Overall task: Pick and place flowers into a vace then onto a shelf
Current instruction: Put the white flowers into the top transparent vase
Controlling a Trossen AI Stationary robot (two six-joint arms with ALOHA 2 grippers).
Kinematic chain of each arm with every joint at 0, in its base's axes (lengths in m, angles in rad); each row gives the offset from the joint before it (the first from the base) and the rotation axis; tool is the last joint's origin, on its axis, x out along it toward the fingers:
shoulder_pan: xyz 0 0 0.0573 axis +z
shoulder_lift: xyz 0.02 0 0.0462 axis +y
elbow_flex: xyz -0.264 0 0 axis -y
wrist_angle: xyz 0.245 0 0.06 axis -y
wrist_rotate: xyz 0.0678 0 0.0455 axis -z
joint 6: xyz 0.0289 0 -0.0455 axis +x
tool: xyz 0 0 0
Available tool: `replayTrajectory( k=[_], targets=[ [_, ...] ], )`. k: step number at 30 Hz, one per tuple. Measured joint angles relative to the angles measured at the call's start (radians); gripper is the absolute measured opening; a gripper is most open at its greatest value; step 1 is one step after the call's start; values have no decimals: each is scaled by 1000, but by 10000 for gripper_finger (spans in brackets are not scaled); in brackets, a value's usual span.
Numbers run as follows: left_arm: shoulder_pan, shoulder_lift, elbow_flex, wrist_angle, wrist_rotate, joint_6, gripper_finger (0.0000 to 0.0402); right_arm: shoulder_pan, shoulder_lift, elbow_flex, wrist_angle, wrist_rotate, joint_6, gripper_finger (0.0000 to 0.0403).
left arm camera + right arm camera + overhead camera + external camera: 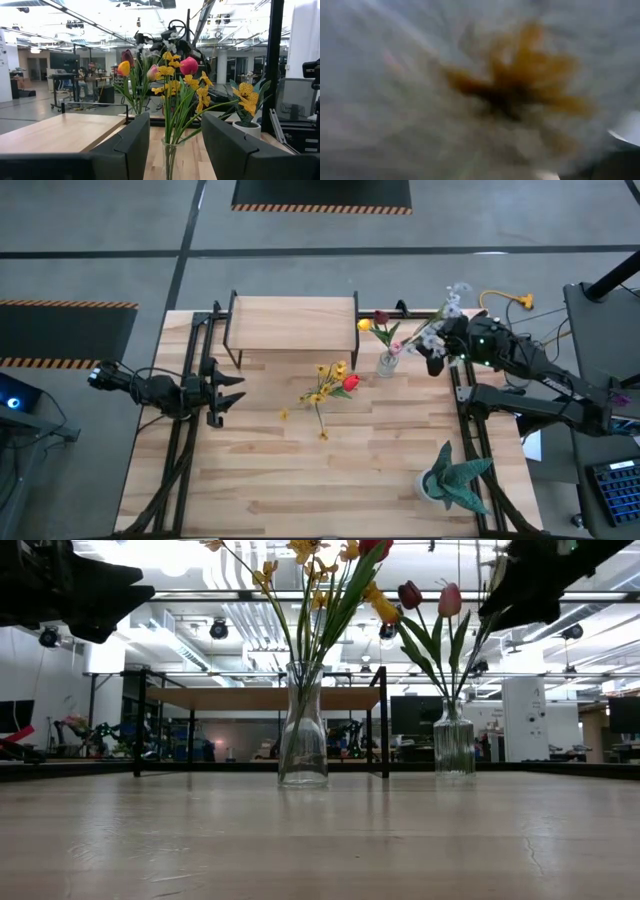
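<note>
Two clear glass vases stand on the table. The middle vase (322,430) (303,740) holds yellow flowers and a red one (335,380). The far vase (386,363) (455,745), beside the shelf (292,322), holds yellow, maroon and pink blossoms (380,325). My right gripper (436,352) hovers just right of the far vase by a spray of white flowers (452,300); a white blossom (485,95) fills its wrist view. My left gripper (226,390) (175,120) is open, level, left of the middle vase and pointing at it. My right gripper has let go of the spray of white flowers, whose stem (428,340) stands in the far vase. The stem slants from the blossoms at the far side down into the far vase's mouth. The blossoms and the gripper's body hide the fingers.
A teal spiky-leaved potted plant (452,478) stands at the near right corner. The shelf's black legs (385,720) rise behind the vases. Black arm frames run along both table sides. Bare wood lies near and left of the middle vase.
</note>
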Motion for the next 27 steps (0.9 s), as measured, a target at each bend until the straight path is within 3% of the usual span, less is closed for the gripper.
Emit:
replayTrajectory(
  k=[4,14,18,27],
  targets=[
    [0,0,0,0,0,0,163,0,0,36,-91,-1,7,304],
    [0,0,0,0,0,-6,163,0,0,74,-127,-34,7,306],
    [0,0,0,0,0,-10,163,0,11,115,-222,-83,7,306],
    [0,0,0,0,0,-11,163,0,21,196,-450,-78,55,302]
  ],
)
